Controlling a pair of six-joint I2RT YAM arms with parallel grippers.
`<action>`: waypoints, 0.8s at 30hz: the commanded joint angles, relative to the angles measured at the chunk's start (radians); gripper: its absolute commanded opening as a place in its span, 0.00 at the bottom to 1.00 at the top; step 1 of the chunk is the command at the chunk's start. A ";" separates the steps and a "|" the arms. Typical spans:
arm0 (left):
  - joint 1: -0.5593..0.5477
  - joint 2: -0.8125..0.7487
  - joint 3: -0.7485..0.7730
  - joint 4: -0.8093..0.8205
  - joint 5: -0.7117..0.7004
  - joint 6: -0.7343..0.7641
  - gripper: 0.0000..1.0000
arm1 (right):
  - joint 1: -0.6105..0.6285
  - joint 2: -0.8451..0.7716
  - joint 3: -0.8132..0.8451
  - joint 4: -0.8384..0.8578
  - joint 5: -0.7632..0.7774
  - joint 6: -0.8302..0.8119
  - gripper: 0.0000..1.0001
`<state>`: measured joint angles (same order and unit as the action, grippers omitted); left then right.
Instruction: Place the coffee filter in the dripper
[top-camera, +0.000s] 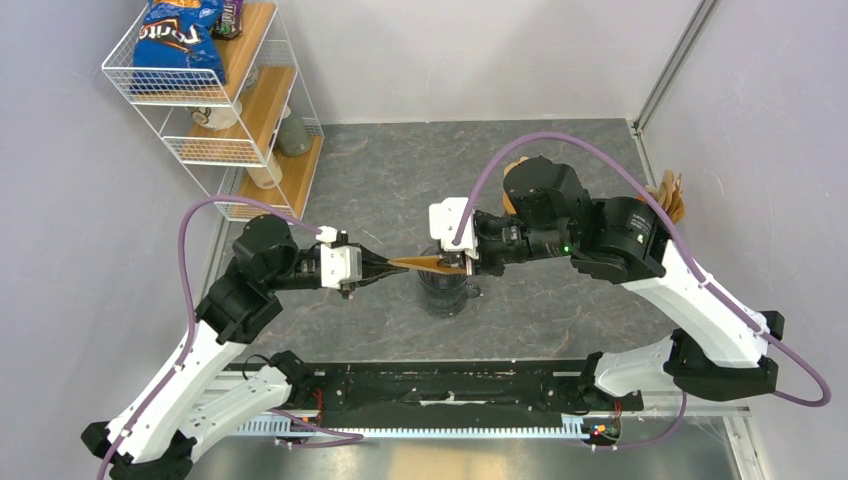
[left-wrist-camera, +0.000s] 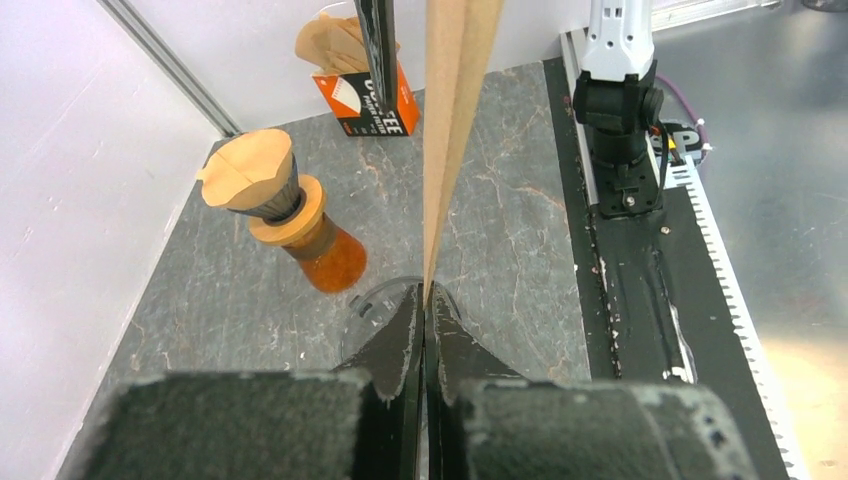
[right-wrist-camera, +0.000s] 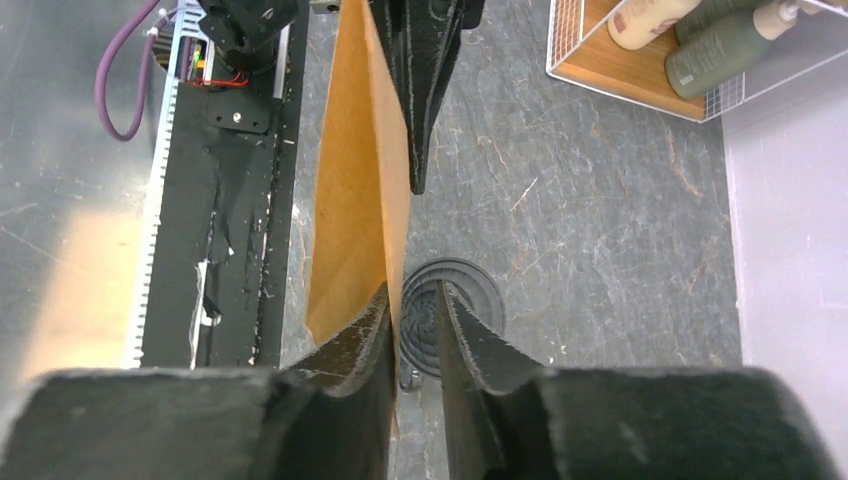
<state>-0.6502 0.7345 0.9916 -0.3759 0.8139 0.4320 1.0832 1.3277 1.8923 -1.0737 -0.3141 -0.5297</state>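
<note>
A brown paper coffee filter (top-camera: 425, 263) hangs flat and edge-on just above the dark dripper (top-camera: 443, 290) at the table's middle. My left gripper (top-camera: 392, 266) is shut on the filter's left tip; the left wrist view shows the jaws (left-wrist-camera: 427, 290) pinched on the filter (left-wrist-camera: 455, 110), with the dripper's rim (left-wrist-camera: 372, 305) below. My right gripper (top-camera: 462, 266) is at the filter's other end. In the right wrist view its jaws (right-wrist-camera: 413, 295) stand slightly apart: the filter (right-wrist-camera: 360, 190) lies against the left finger, with a gap to the right finger. The dripper (right-wrist-camera: 465, 300) is straight below.
A second dripper with a filter on an orange carafe (left-wrist-camera: 275, 200) stands behind, near a box of filters (left-wrist-camera: 365, 95). A wire shelf (top-camera: 215, 110) with a chip bag and bottles is at the back left. A black rail (top-camera: 440, 385) runs along the near edge.
</note>
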 joint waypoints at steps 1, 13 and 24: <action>-0.014 0.016 0.065 0.055 0.007 -0.064 0.02 | 0.005 0.003 -0.008 0.097 0.053 0.065 0.23; -0.015 -0.071 0.110 -0.087 -0.371 0.070 0.91 | -0.240 -0.016 0.010 0.235 -0.249 0.541 0.00; -0.020 0.062 0.187 -0.046 -0.391 0.221 0.93 | -0.329 -0.053 -0.174 0.422 -0.339 0.907 0.00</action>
<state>-0.6632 0.7654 1.1309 -0.4408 0.4408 0.5484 0.7704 1.2945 1.7393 -0.7582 -0.6151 0.2253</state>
